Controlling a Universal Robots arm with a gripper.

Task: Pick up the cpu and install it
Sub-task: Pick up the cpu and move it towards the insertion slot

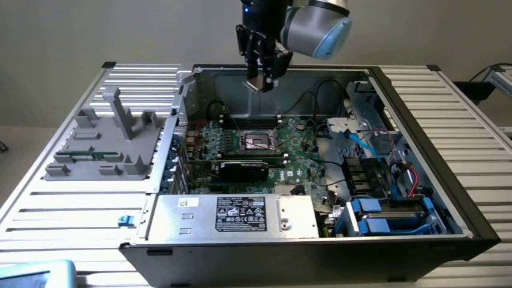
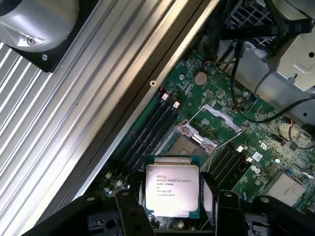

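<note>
With its two dark fingers (image 2: pixel 129 212) clamped on opposite edges, the hand (image 1: pixel 262 82) grips the cpu (image 2: pixel 172 189), a small flat square chip with a silver-grey metal lid, printed lettering and a thin green rim. The chip sits level between the fingers and clear of everything beneath it.

Findings, outward from the hand:

1. Directly below and just ahead of the chip lies the dark square socket (image 2: pixel 186 146), with its bright metal retaining frame (image 2: pixel 212 118) tilted up and open. The chip and the socket are apart.
2. Beside the socket, on either flank, run rows of long black memory slots (image 2: pixel 147 132).
3. All of these sit on the green motherboard (image 2: pixel 256 147). A round silver coin battery (image 2: pixel 200 77) lies on it beyond the socket, and a finned silver heat sink (image 2: pixel 288 189) lies off to one side of the hand.
4. The board lies inside an open dark metal computer case (image 1: pixel 472 222). In the exterior view the hand hangs over the inside of the case, near its far wall, well above the socket.
5. Farther from the hand, at the case's near side, a silver power supply box (image 1: pixel 240 216) carries a black label.
6. The case rests on a ribbed aluminium table (image 1: pixel 456 126).
7. A grey moulded plastic fixture (image 1: pixel 104 147) stands on the table, well apart from the hand, at the exterior view's left.
</note>
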